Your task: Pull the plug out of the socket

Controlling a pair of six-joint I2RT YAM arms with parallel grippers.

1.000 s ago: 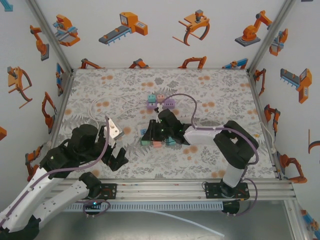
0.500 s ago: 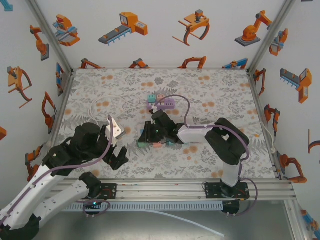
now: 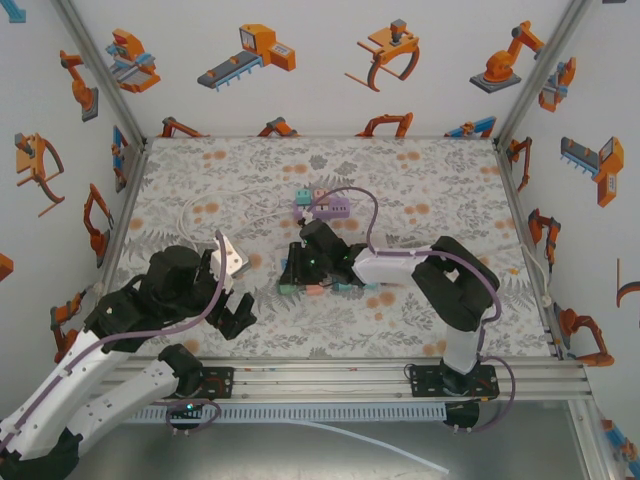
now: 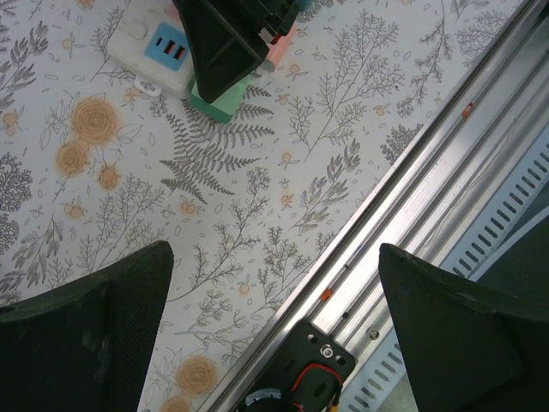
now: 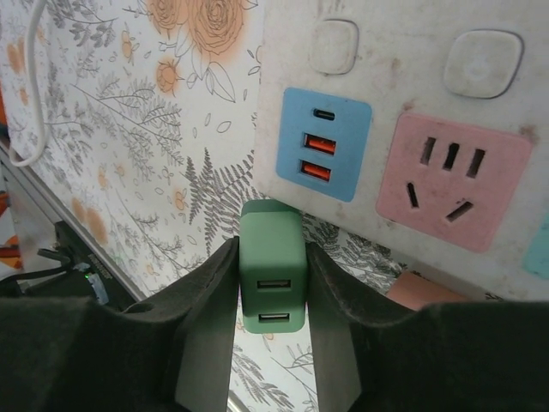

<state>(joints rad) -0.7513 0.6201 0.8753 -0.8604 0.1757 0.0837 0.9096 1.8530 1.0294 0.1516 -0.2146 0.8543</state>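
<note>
A green plug (image 5: 273, 275) with two USB ports sits between the fingers of my right gripper (image 5: 271, 249), and both pads press on its sides. It is beside the near edge of the white socket strip (image 5: 403, 77), off the strip's face, below the blue USB panel (image 5: 324, 144). From above, the right gripper (image 3: 298, 268) hovers over the strip mid-table with the green plug (image 3: 284, 286) at its left tip. My left gripper (image 3: 228, 292) is open over the table's front left, with nothing between its fingers. Its wrist view shows the plug (image 4: 220, 96) and the strip (image 4: 141, 41).
A purple block lies just behind the strip. A white cable (image 3: 190, 206) curls at the back left. The aluminium rail (image 4: 429, 163) runs along the table's near edge, under my left gripper (image 4: 274, 257).
My right gripper has barely moved and still holds the green plug. The strip under it has stayed in place. The left arm has barely moved.
</note>
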